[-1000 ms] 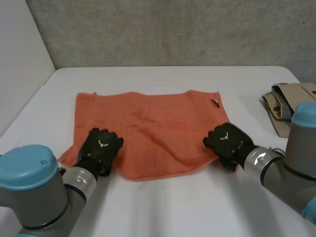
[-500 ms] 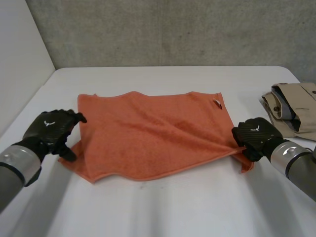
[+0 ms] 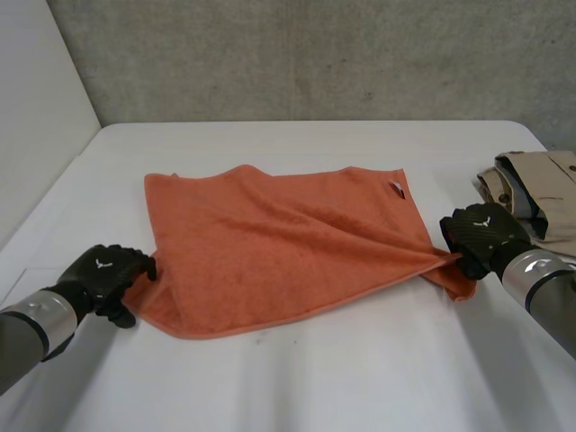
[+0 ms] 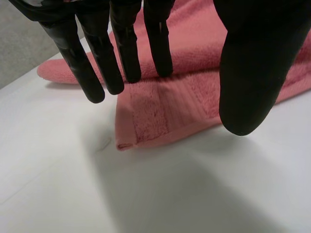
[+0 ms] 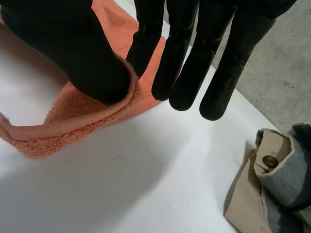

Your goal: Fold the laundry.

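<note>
The orange towel (image 3: 279, 243) lies mid-tabletop (image 3: 360, 378), its long axis running from the left arm's side to the right's and its far edge roughly parallel to the back edge. Broad bare surface lies in front of it and behind it. The left hand (image 3: 103, 270) is released, with straight fingers over the near left corner. The right hand (image 3: 481, 234) pinches the raised near right corner between thumb and fingers. A beige garment (image 3: 540, 193) crowds the right edge, just beyond that hand.
</note>
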You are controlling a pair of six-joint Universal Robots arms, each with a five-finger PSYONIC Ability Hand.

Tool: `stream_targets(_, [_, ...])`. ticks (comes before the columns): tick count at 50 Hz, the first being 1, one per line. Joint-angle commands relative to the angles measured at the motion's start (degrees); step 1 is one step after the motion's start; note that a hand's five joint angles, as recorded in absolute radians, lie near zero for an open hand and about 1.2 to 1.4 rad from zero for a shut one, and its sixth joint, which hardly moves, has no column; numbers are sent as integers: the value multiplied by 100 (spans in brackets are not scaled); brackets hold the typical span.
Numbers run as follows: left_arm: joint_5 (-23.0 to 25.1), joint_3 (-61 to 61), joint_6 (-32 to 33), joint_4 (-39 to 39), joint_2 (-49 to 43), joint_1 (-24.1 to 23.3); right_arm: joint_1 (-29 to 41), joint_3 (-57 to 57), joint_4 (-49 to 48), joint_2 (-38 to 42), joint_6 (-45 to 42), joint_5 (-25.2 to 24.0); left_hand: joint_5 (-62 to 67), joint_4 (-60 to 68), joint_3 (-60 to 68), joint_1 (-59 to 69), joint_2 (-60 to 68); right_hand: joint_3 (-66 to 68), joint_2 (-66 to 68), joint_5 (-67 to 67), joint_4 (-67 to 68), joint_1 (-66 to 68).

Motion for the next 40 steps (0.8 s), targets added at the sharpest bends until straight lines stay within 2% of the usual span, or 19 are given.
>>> stream_targets(1, [-6,95,264,243,-215,-3,15,42,10,3,0,-28,501,456,442,407,447,1253,1285,1320,1192,2369])
stream_targets(13, [-15,403,273,314,-540,-73,15,78,1,3,0,-28,1324,1280,1265,1230,1270,1253,1285,1320,1192,2369])
stream_targets(31, [-50,719,281,305,-857,-100,24,113,1,3,-26,-37,1612,1567,1552,1518,1557,1253,1285,1320,1192,2369])
stream_targets(40, [-50,878,282,270,-980,-170,15,130,-7,3,-26,-37,2167,2122,2107,2073,2112,1253,1285,1320,1192,2369])
